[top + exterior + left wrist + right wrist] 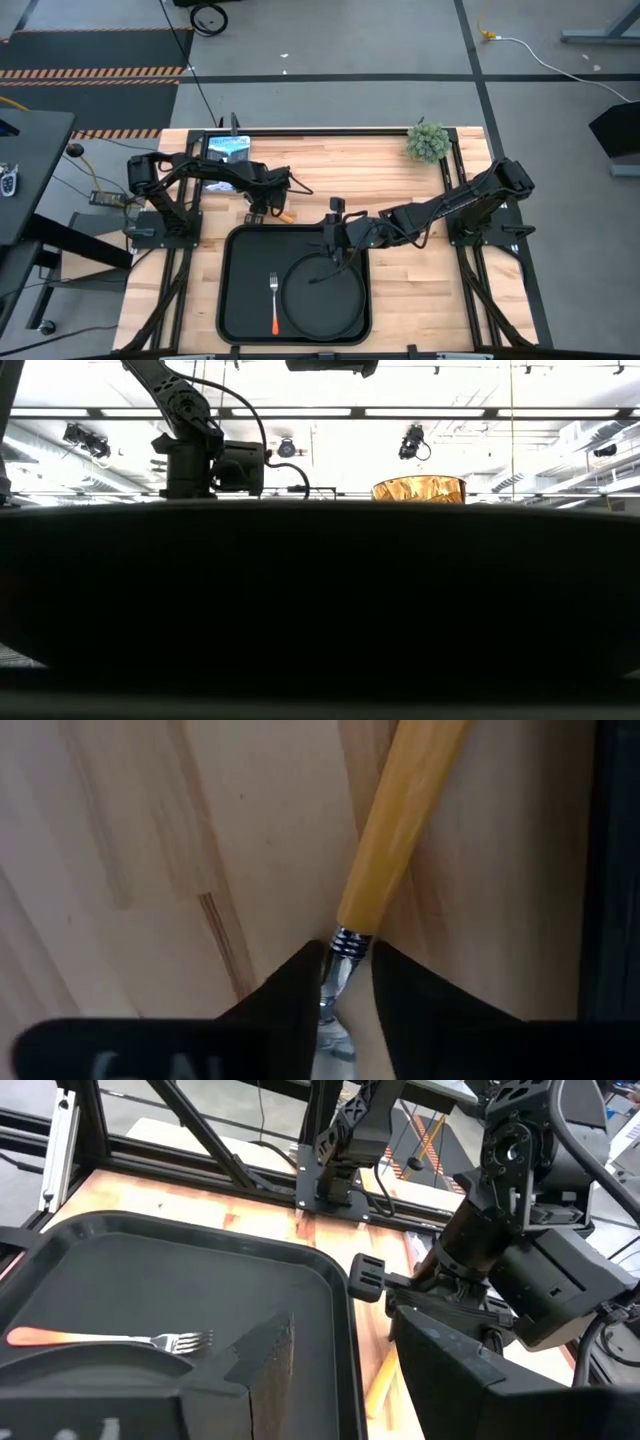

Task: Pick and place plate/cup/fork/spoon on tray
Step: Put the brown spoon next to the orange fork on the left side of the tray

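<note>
While the large black rectangular tray (240, 300) already held the round matte black plate (322, 300) and the orange-handled metal fork (273, 300), the yellow-handled spoon (395, 830) lay on the wooden table (420, 290), pinched at its neck by the left gripper (338, 982). The right gripper (335, 235) was seen parted over the tray. The amber cup (419, 490) was seen only low, already on the tray.

Place: I read this as a robotics lab or workshop hall, not a home.
Floor: grey concrete with dark seams, plus hazard-striped matting (95, 72) at 10 o'clock from my table.
Bench: a pale wooden table (340, 165) in a black metal frame (215, 1150).
Ceiling: long strip lights (430, 412) and hung fixtures overhead.
Clutter: loose cables, a white cord (545, 55) at 1 o'clock, a small artificial plant (428, 142).
</note>
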`<state>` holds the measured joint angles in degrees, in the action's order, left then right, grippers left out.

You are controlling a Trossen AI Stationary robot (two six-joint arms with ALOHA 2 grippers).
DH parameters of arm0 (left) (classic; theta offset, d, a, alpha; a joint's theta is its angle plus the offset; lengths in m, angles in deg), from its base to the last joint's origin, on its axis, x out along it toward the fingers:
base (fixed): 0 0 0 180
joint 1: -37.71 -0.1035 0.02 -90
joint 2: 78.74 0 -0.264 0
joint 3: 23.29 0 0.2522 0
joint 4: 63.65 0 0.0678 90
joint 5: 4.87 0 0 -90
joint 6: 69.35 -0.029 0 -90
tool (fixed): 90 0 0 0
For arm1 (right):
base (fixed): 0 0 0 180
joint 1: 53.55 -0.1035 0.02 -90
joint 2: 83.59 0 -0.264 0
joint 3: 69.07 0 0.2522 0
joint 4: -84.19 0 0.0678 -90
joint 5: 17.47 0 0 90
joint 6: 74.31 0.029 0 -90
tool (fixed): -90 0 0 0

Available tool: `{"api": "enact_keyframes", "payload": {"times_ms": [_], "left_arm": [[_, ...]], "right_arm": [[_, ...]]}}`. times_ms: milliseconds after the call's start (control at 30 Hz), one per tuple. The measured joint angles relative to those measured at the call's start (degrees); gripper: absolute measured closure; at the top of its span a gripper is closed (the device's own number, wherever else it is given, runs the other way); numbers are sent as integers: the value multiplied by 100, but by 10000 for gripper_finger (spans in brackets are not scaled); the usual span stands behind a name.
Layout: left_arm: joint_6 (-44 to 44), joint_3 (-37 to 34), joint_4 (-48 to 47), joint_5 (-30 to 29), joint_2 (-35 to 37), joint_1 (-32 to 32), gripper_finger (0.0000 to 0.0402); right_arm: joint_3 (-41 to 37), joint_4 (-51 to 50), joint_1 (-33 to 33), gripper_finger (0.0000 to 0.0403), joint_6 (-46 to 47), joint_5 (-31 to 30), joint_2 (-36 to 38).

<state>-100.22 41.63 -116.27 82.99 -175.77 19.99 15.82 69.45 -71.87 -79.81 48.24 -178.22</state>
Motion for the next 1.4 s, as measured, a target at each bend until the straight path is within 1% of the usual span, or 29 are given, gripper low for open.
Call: {"api": "enact_keyframes", "payload": {"times_ms": [133,233,367,500,600,700,767,933,1067,1267,1400], "left_arm": [[-133,-2,-5,-27,0,-2,352],[-131,30,-61,-44,1,-2,373],[-134,219,-283,-185,20,-33,376],[-203,597,-600,-350,227,-24,370],[-324,909,-956,-396,424,-23,374],[-431,1165,-1258,-405,680,36,378],[-669,1276,-1537,-428,823,190,377],[-1436,1307,-1850,-471,1239,876,373],[-1800,1311,-1885,-665,1367,1792,375],[-1970,1307,-1880,-683,1228,3304,372],[-1853,1307,-1832,-670,1173,4152,374]], "right_arm": [[0,-3,-42,222,0,0,0],[0,-3,-73,222,0,0,0],[0,-6,-97,222,0,0,0],[0,-36,-112,222,78,-2,0],[0,-148,-117,222,183,-21,11],[0,-315,-176,222,253,-203,85],[0,-534,-247,222,259,-415,179],[0,-891,-490,222,343,-935,605],[0,-989,-670,222,390,-1105,947],[0,-1360,-793,222,644,-1402,1240],[0,-1428,-823,222,813,-1517,1262]]}}
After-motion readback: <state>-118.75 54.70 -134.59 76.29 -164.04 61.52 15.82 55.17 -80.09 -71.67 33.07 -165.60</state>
